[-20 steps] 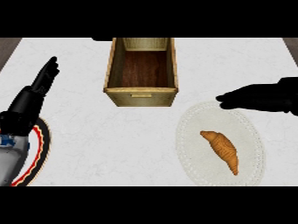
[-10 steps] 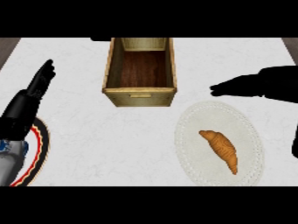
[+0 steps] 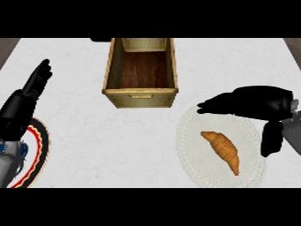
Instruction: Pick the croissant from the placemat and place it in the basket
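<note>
A golden-brown croissant (image 3: 222, 151) lies on a round white placemat (image 3: 190, 155) at the right of the counter. My right hand (image 3: 253, 101) hovers over the placemat's upper right part, fingers stretched left and thumb hanging down at the croissant's right; it is open and holds nothing. The wooden basket (image 3: 141, 73) stands at the back centre, with nothing inside it that I can see. My left hand (image 3: 28, 98) rests open at the left edge, fingers pointing up.
A round plate with a red rim (image 3: 40, 150) sits at the lower left, partly under my left forearm. The counter's white top ends in dark wood at both upper corners.
My right hand has come down and toward me over the placemat, with its forearm now in view at the right. The croissant and the left hand have hardly moved.
</note>
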Robot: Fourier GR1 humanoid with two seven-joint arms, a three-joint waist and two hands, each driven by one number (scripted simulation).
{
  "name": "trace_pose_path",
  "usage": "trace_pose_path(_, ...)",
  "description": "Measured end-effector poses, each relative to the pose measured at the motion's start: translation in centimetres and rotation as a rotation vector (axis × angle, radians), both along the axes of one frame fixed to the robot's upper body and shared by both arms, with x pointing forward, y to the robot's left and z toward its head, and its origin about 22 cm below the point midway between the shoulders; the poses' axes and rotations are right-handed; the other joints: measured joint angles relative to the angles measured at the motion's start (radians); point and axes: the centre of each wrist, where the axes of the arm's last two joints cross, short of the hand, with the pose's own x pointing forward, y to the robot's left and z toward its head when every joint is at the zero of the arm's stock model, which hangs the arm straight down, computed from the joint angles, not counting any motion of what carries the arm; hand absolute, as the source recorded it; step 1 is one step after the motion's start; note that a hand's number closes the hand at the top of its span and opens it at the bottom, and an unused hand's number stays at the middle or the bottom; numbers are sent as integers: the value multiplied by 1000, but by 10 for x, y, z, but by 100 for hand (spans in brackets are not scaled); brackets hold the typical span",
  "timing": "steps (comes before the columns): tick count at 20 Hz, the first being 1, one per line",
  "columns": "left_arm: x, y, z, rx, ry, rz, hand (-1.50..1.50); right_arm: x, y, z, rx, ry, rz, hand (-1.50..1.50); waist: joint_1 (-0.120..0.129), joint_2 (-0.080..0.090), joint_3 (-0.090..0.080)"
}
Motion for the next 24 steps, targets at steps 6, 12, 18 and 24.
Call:
trace_pose_path(6,0,-8,1,0,1,-3,0,4,-2,-42,-59,-11,23,-150,-3,-1,0)
trace_pose_path(12,-1,-3,-6,3,-5,11,0,5,-9,-71,-61,-22,28,-150,-9,-3,-1)
trace_pose_path(18,-1,-3,-6,2,1,11,0,3,-15,-94,-34,-29,41,-150,-12,-4,-1)
trace_pose_path(24,-2,-6,-2,-2,5,12,0,3,-14,-111,-11,-43,41,-150,-12,-4,-1)
